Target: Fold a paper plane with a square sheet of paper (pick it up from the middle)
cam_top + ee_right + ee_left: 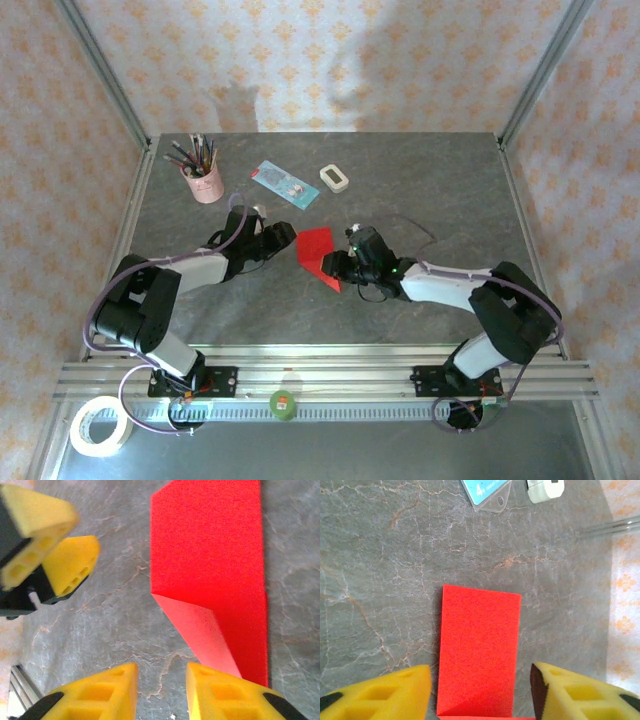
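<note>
The left gripper [481, 676] holds its jaws apart with the folded square sheet of paper [479, 630] lying flat between and ahead of them, while the right gripper [161, 672], jaws slightly parted on nothing, has it ahead-right

The paper [318, 252] lies flat mid-bench [430, 200], right between the two arms. Left fingers [395, 692] sit at its left edge, right fingers [100, 695] at its right edge, just beside the turned-over corner. Behind the paper, a card [285, 184] and a block [335, 178] sit side by side, block on the right. A cup [203, 183] stands back left. A tape roll [100, 425] lies off the bench, front left.
</note>
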Robot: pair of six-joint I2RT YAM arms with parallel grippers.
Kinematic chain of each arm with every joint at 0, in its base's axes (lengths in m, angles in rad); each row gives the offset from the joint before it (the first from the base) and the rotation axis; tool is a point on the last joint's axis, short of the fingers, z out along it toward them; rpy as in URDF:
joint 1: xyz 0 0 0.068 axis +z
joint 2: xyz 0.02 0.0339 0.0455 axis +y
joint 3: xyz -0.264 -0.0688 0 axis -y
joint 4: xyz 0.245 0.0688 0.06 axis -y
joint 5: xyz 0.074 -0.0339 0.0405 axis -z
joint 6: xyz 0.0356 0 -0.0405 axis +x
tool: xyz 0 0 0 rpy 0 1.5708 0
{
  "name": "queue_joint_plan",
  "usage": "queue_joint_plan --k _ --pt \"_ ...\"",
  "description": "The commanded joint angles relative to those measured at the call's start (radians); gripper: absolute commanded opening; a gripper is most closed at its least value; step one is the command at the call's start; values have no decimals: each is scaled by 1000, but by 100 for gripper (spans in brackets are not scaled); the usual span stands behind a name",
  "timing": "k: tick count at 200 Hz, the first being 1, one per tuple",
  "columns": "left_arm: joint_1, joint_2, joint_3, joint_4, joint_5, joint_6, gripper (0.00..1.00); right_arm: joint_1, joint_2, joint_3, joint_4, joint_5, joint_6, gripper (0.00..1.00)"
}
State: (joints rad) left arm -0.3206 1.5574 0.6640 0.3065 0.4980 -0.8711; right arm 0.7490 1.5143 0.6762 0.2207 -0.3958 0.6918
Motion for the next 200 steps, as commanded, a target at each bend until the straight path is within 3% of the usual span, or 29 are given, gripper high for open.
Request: queue_joint_plan --k 1,43,114,200 --pt "-9 -26 -20 60 30 -9 64 -5 29 -11 79 52 95 31" --pt "-5 -8 42 -59 52 88 99 -13 111 44 83 73 109 30" --pt "-5 -30 7 -41 106 126 99 -13 204 103 26 100 98 28" --pt "-29 20 -12 -77 207 70 95 -20 211 14 86 82 152 26"
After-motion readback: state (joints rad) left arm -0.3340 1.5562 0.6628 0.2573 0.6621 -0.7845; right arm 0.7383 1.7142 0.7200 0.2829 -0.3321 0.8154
